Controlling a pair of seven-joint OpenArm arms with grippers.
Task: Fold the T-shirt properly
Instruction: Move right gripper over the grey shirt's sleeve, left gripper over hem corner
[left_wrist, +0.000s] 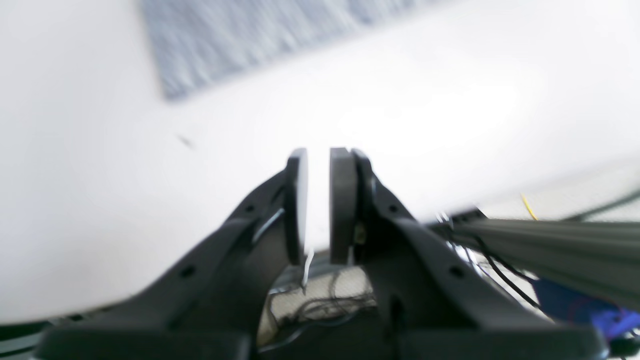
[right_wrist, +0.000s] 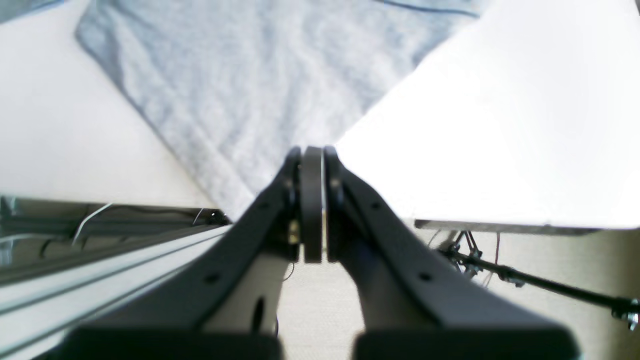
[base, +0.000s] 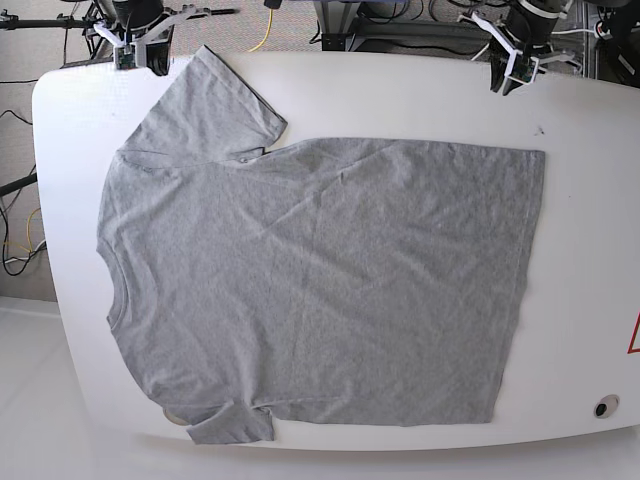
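1. Left tool (left_wrist: 318, 200): black jaws parted by a narrow gap, pads facing each other, nothing between them.
2. Right tool (right_wrist: 312, 200): jaws pressed fully together, pads in contact, no gap visible along their length.
3. Left tool (base: 512, 62) in the base view: positioned at the far edge on that view's right, white-and-black body angled downward and inward.
4. Right tool (base: 140, 45) in the base view: positioned at the far left corner, pointing downward.
5. Both arms: set well apart along the far side, upper links mostly cut off by the frame edge.
6. Wrist attitude: not determinable beyond the above.
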